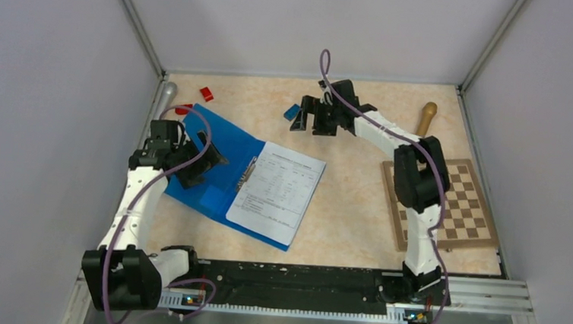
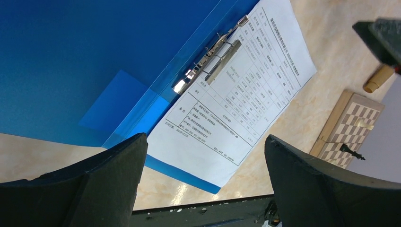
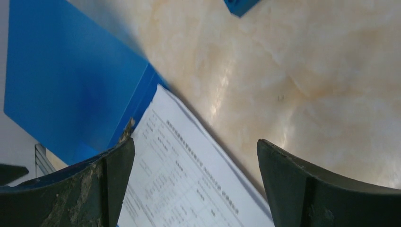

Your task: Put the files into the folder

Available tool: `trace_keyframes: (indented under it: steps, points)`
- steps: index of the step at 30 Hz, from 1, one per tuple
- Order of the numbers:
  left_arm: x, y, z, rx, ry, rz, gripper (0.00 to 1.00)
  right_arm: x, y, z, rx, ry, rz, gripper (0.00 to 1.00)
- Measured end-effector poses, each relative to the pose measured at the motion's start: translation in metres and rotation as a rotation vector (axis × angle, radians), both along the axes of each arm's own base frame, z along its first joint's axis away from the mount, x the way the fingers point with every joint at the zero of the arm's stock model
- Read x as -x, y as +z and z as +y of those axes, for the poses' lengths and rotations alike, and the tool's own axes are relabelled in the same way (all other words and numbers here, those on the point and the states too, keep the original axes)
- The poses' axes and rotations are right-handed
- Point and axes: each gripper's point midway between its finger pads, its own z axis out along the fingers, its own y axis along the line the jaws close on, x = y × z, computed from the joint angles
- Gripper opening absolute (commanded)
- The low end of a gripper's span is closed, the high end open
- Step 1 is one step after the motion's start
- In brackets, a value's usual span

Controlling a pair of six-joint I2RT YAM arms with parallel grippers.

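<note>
The blue folder [image 1: 223, 146] lies open on the table left of centre. The white printed files [image 1: 277, 192] lie on its right half beside the metal clip [image 1: 249, 171]. My left gripper [image 1: 205, 165] hovers over the folder's left flap, open and empty. In the left wrist view the folder [image 2: 71, 56], the clip [image 2: 208, 59] and the files [image 2: 236, 109] show between the wide-apart fingers [image 2: 118, 170]. My right gripper [image 1: 307, 116] is open and empty above the table behind the files. The right wrist view shows the files [image 3: 189, 179] and folder [image 3: 61, 80].
A small blue block [image 1: 293, 111] lies by the right gripper. Red blocks [image 1: 207, 94] and a grey cylinder [image 1: 165, 92] lie at the back left. A wooden pestle [image 1: 426, 117] and a chessboard [image 1: 448, 204] are at the right. Walls enclose the table.
</note>
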Motion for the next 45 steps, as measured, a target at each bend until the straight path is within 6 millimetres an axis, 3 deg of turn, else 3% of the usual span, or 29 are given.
trace_keyframes:
  steps: [4,6,9,17,22,27,31,36,38,41,45]
  points:
    - [0.005,-0.003,-0.001,0.001,0.000,0.007,0.98,-0.034,-0.022,0.026,-0.027,0.003,0.035,0.99]
    - [0.007,-0.003,-0.001,0.001,0.000,0.004,0.99,-0.038,-0.036,0.035,-0.031,0.002,0.063,0.99]
    - [0.009,0.000,-0.001,-0.003,0.001,-0.011,0.99,-0.030,-0.055,0.047,-0.033,0.010,0.119,0.99]
    - [0.013,-0.005,-0.005,0.017,-0.012,-0.006,0.98,0.004,-0.052,0.088,-0.072,0.097,0.160,0.98]
    - [0.020,-0.022,-0.012,0.061,-0.036,0.047,0.97,0.012,-0.051,0.093,-0.071,0.121,0.172,0.99]
    - [0.017,-0.021,-0.017,0.085,-0.055,0.034,0.98,-0.006,-0.047,0.071,-0.028,0.047,0.153,0.99]
    - [0.004,-0.031,-0.022,0.106,-0.076,0.049,0.98,-0.021,-0.022,0.013,0.007,-0.096,0.101,0.99]
    - [-0.021,-0.053,-0.034,0.114,-0.122,0.102,0.97,0.002,0.031,-0.067,-0.036,-0.285,0.027,0.99]
    - [-0.031,-0.061,-0.038,0.115,-0.137,0.113,0.97,0.022,0.035,-0.079,-0.072,-0.321,0.021,0.99]
    - [-0.043,-0.071,-0.046,0.114,-0.163,0.118,0.97,0.074,0.003,-0.086,-0.103,-0.364,0.124,0.99]
    - [-0.052,-0.077,-0.053,0.115,-0.181,0.105,0.97,0.134,-0.061,-0.092,-0.072,-0.423,0.323,0.99]
